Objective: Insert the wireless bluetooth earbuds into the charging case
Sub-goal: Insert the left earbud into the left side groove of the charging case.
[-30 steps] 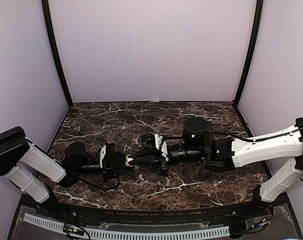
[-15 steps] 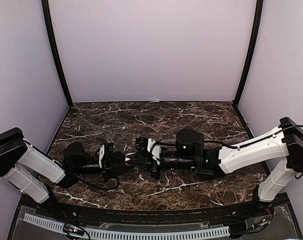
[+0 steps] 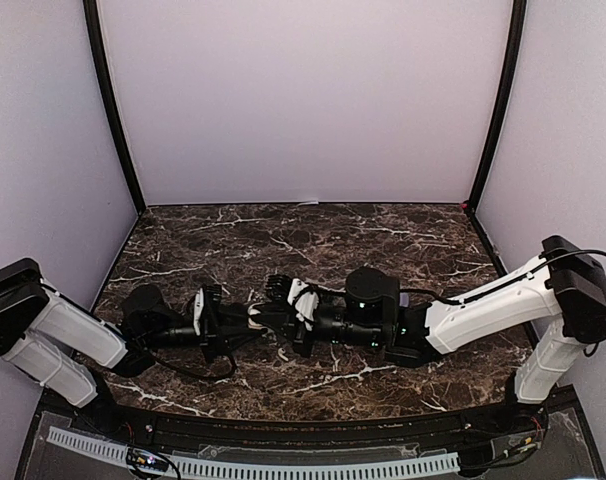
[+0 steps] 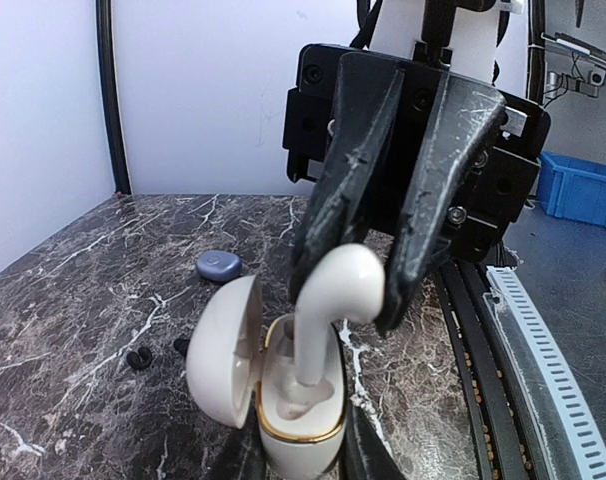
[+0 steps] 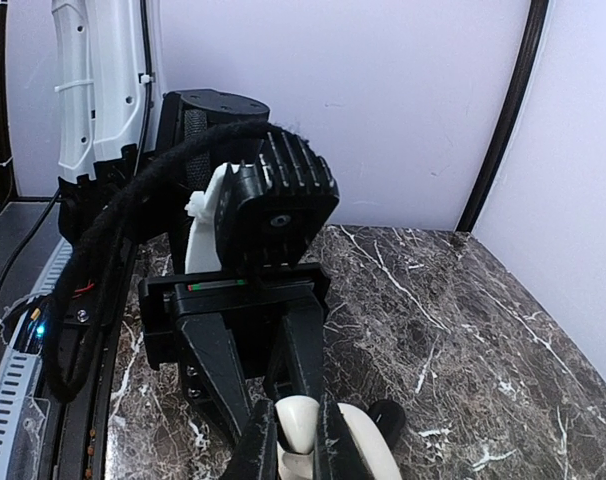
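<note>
A white charging case (image 4: 301, 400) with a gold rim is upright in my left gripper (image 4: 303, 452), which is shut on its lower body; the lid (image 4: 223, 345) hangs open to the left. My right gripper (image 4: 348, 298) comes in from the right, shut on a white earbud (image 4: 335, 285) whose stem reaches down into the case's well. In the right wrist view the right gripper (image 5: 296, 432) pinches the earbud (image 5: 301, 422) beside the lid (image 5: 368, 448). From the top, the left gripper (image 3: 243, 322) and the right gripper (image 3: 269, 318) meet tip to tip.
A small blue oval case (image 4: 218, 265) lies on the marble table (image 4: 103, 270) behind the white case. Two tiny dark earbuds (image 4: 138, 358) lie to its left. The table's near edge with a cable rail (image 4: 543, 370) runs along the right of the left wrist view.
The right arm has reached left, carrying the earbud to the case held in the left gripper. The left gripper has barely moved. Both grips are unchanged.
</note>
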